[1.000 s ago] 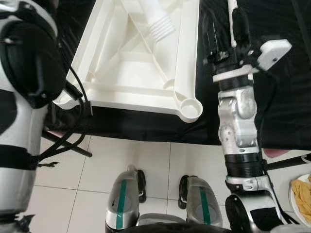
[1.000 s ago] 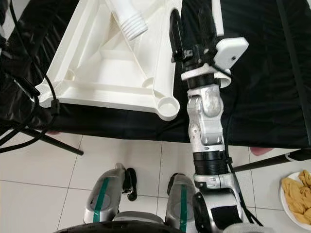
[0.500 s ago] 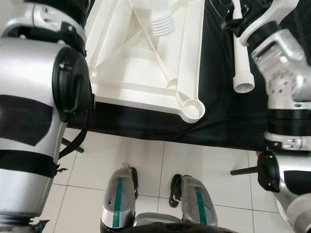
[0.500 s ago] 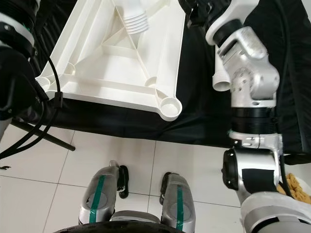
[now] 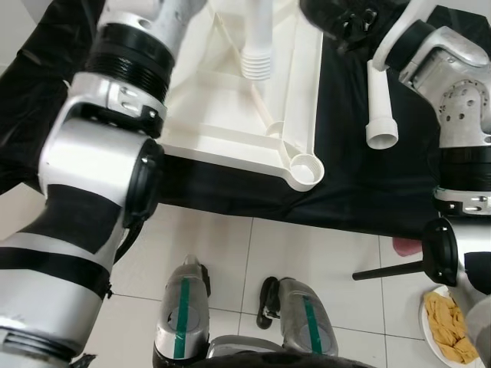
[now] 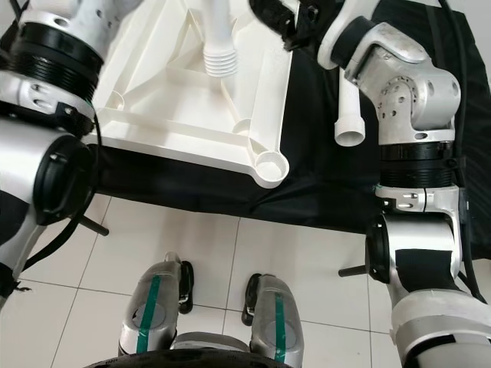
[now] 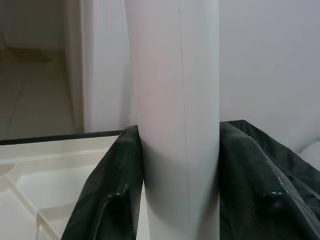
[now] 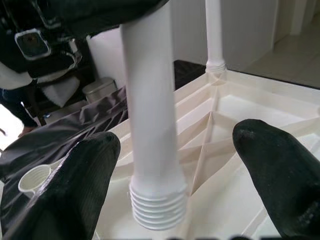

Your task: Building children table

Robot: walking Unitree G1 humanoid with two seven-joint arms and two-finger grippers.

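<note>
While the upturned white tabletop (image 5: 230,100) lies on the black-draped table (image 5: 360,184), the step in hand looks like fitting a leg: threaded end to a corner socket. Left gripper (image 7: 175,165) is clenched on a white leg (image 5: 257,46), fingers (image 7: 107,190) pressed to either side of the tube, and the leg's threaded end hangs over the tabletop's ribbed underside. Right gripper (image 8: 175,185) has its fingers (image 8: 80,185) spread wide, grasping nothing, pointed at that same leg. A second leg (image 5: 380,107) lies loose on the black cloth beside the right arm; another stands already screwed in at a far corner (image 8: 215,45). Near corner socket (image 5: 304,167) is unfilled.

Next move, I'd judge: line the threads up square over a socket, lower, then twist; a tilted start would likely cross-thread.

Vs 0.5 s ago: left arm has swung up and over the tabletop, the held leg's thread sits further toward the near edge; loose leg hasn't shifted on the cloth.
</note>
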